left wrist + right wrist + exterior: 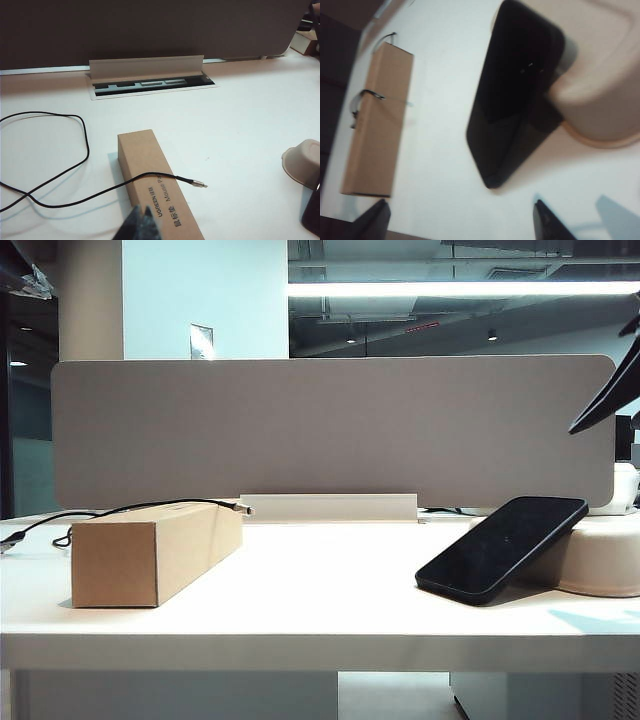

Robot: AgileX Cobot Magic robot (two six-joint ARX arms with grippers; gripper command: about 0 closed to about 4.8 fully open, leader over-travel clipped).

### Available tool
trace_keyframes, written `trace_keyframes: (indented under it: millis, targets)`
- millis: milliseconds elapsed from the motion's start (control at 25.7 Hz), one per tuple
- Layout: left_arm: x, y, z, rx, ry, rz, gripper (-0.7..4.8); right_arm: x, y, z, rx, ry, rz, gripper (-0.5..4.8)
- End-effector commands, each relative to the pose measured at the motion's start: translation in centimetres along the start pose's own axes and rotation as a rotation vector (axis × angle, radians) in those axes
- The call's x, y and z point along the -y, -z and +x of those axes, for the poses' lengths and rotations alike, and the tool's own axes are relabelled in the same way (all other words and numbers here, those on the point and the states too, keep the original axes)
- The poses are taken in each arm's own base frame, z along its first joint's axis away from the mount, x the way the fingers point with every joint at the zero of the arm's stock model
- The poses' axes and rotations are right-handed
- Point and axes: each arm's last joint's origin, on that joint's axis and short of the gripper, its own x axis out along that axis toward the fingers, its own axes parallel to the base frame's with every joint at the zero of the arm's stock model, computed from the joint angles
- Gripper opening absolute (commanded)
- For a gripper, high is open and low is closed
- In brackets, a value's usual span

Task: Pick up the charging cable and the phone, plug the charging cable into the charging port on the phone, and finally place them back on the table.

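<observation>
Approach step, nothing grasped. Left gripper (139, 224) pinched closed above brown cardboard box (157, 185), thin black charging cable (85, 150) draped over it. Right gripper (460, 220) spread wide above glossy black phone (515, 90) leaning on cream oval tray (600, 85). Next: right closes at phone.

The long brown cardboard box (157, 192) carries dark print reading "UGREEN" beside smaller, only partly legible lettering.

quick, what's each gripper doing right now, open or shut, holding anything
Left gripper: shut, empty, above the cardboard box.
Right gripper: open, empty, above the phone.
</observation>
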Motion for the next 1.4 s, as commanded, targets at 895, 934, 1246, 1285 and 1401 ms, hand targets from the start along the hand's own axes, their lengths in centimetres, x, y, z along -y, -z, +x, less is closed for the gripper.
trace_keyframes:
  millis: [895, 934, 1246, 1285, 1401]
  targets:
    - [0.6, -2.2, 3.9, -0.077, 0.128, 0.111, -0.05, 3.0, 0.3, 7.3, -0.080, -0.060, 0.087, 3.64]
    - [0.7, -2.5, 4.7, -0.091, 0.141, 0.132, -0.05, 3.1, 0.4, 7.4, -0.079, -0.060, 0.087, 3.64]
    - [0.7, -3.5, 6.6, -0.153, 0.152, 0.136, -0.05, 3.5, 0.1, 8.1, -0.040, -0.034, 0.089, 3.64]
    - [0.7, -3.6, 6.7, -0.161, 0.150, 0.148, -0.05, 3.4, 0.0, 8.3, -0.038, -0.035, 0.088, 3.64]
    - [0.6, -3.9, 6.8, -0.168, 0.127, 0.170, -0.05, 3.3, -0.5, 8.8, -0.037, -0.040, 0.085, 3.64]
